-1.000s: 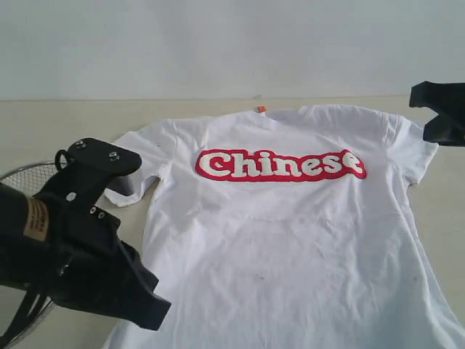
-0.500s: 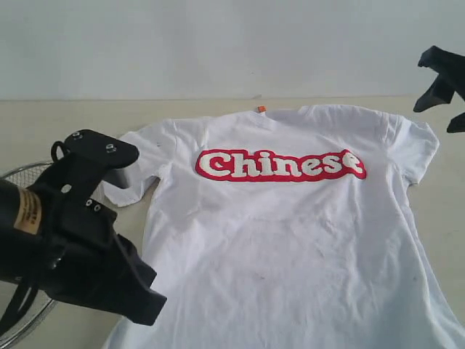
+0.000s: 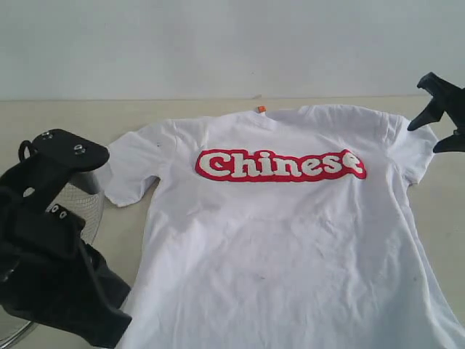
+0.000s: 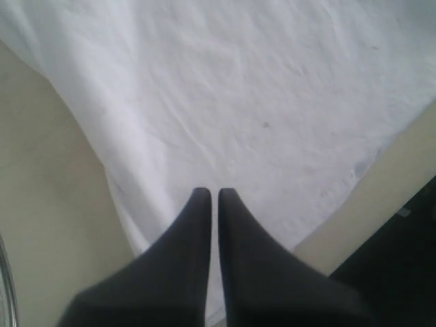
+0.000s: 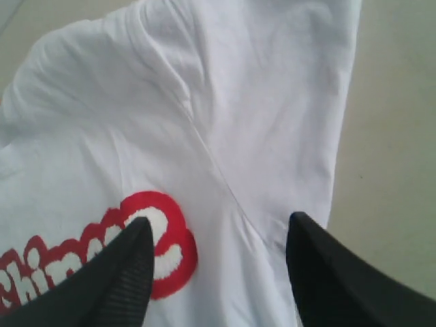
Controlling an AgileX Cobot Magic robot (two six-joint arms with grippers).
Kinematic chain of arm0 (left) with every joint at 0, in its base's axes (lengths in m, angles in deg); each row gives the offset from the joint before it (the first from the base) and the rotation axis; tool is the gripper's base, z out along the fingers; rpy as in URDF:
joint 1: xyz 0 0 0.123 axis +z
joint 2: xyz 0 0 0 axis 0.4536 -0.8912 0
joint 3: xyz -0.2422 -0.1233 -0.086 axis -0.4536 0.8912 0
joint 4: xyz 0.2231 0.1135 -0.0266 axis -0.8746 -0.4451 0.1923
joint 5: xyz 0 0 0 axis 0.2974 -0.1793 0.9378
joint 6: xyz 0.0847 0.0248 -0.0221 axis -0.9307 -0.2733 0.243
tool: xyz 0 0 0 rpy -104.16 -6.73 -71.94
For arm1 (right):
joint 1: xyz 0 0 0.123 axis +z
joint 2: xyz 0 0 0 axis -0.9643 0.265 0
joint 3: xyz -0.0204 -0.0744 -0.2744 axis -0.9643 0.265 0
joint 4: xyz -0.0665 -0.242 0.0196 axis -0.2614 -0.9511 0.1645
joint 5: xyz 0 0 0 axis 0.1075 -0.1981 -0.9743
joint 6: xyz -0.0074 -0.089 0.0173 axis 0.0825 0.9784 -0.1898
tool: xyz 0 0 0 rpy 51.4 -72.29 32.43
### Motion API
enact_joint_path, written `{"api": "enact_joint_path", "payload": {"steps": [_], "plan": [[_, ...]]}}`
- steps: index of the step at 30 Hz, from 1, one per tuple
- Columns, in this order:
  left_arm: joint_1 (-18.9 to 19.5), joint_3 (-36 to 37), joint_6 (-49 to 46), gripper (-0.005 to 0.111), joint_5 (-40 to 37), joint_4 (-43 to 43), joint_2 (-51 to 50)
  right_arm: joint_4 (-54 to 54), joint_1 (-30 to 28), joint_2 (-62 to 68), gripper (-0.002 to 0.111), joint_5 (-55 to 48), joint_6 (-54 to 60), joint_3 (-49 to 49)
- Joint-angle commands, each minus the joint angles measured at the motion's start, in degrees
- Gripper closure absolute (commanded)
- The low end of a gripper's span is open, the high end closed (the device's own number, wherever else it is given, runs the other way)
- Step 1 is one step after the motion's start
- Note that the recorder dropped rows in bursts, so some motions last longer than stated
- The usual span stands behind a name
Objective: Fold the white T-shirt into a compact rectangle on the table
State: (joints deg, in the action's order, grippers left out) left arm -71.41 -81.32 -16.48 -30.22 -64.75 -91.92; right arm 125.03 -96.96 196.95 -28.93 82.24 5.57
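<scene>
Currently, right gripper (image 5: 218, 221) being held wide apart above a sleeve of the white T-shirt (image 3: 290, 240), nothing being gripped; left gripper (image 4: 214, 194) being held pinched together over the hem, empty; shirt being shown flat, lettering up, on the table (image 3: 43, 120); pale wall (image 3: 218, 43) being seen behind
</scene>
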Motion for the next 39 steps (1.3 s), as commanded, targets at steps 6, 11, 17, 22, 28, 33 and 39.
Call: {"api": "enact_joint_path", "payload": {"steps": [6, 11, 17, 22, 28, 33, 39], "plan": [[-0.1, -0.4, 0.8, 0.102, -0.5, 0.3, 0.6, 0.1, -1.1, 6.5, 0.056, -5.3, 0.0, -6.4], [-0.1, -0.4, 1.6, 0.102, 0.3, 0.3, 0.6, -0.6, -2.9, 6.9, 0.056, -8.9, 1.2, -6.4], [-0.1, -0.4, 1.6, 0.102, 2.6, 0.3, 0.6, -3.1, -4.4, 6.9, 0.056, -9.7, 2.1, -4.7], [-0.1, -0.4, 2.5, 0.102, 3.2, 0.3, 0.6, -2.0, -4.4, 6.9, 0.056, -8.2, 3.9, -2.7], [-0.1, -0.4, 2.9, 0.102, 3.2, 1.9, 0.6, -1.7, -4.4, 8.1, 0.056, -7.8, 4.3, -2.7], [-0.1, -0.4, 2.9, 0.102, 3.0, 1.9, 0.6, 1.5, -4.4, 10.1, 0.056, -7.7, 5.8, -2.7], [-0.1, -0.4, 2.9, 0.102, 2.8, 3.0, 0.6, 2.4, -4.4, 10.5, 0.056, -6.7, 6.7, -2.7]]}}
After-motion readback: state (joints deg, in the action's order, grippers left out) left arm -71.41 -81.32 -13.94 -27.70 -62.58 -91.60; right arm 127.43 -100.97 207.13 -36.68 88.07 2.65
